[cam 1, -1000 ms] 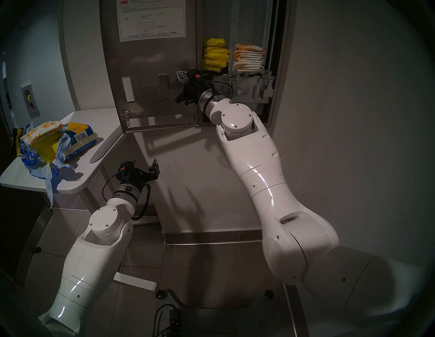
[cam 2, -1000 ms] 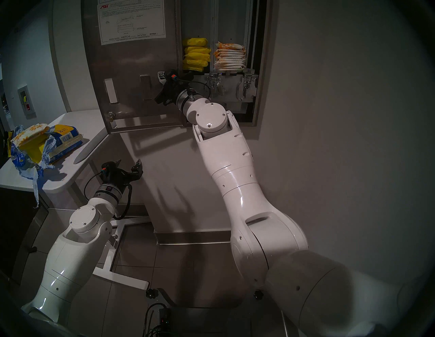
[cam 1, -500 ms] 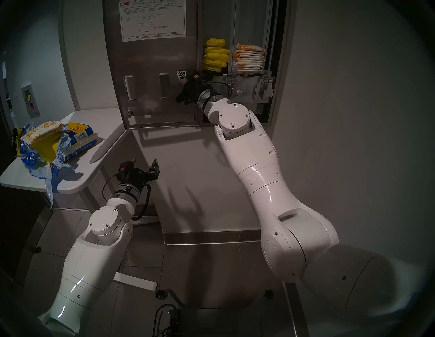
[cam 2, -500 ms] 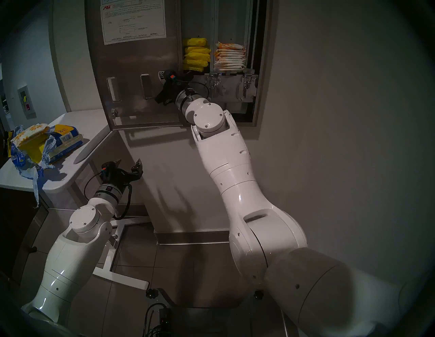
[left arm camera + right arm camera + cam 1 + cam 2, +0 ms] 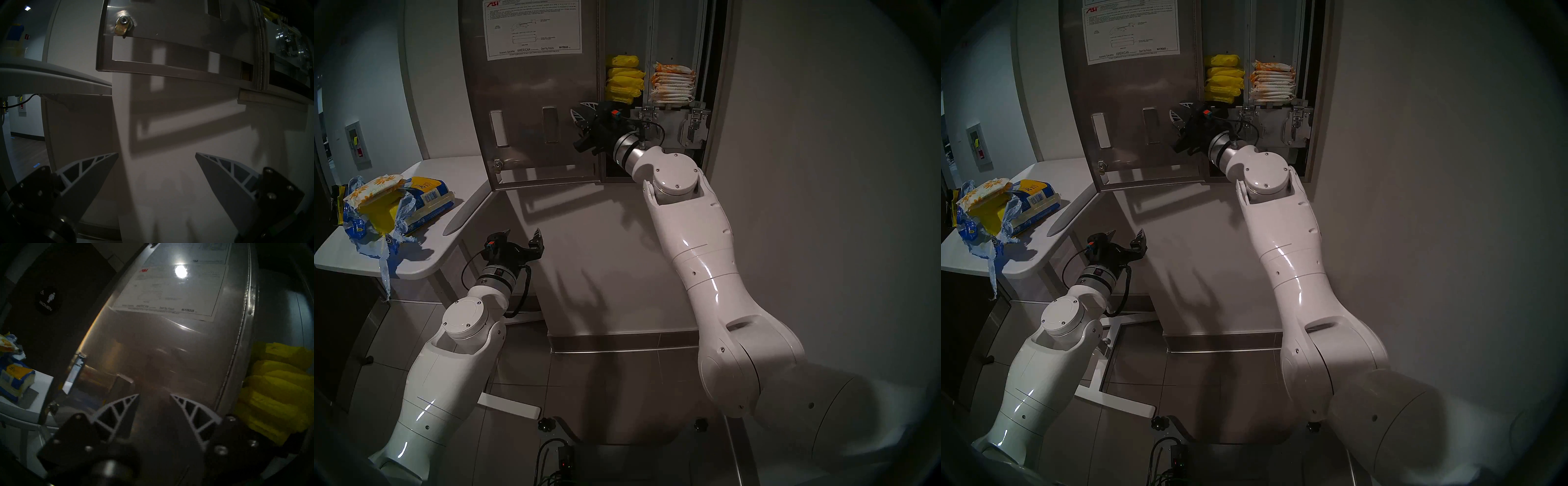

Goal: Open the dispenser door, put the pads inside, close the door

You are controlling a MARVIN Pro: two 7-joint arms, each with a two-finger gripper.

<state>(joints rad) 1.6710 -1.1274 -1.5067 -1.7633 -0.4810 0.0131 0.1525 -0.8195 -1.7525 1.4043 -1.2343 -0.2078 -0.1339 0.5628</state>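
Pale wall and grey floor tiles frame the scene, with a steel dispenser recessed in the wall at upper centre. Its dispenser door stands swung open to the left on its right-edge hinge, inner face outward, with a white instruction sheet near the top and the lock's back low on the left.

Inside the cabinet, yellow packets fill the left compartment. A stack of daisy-print pads sits in the right compartment, above metal latches. At left, a white tabletop carries a torn blue-and-yellow bag with one more pad on top of it.

The right arm rises from lower right, forearm crossing the cabinet's lower front. The right gripper sits close to the door's inner face beside the hinge, just below the yellow packets. Its jaws are drawn in, a narrow gap at the tips and nothing between them. Contact with the door cannot be judged.

The left arm reaches up from lower left. The left gripper points at the wall below the door, jaws spread wide and empty.
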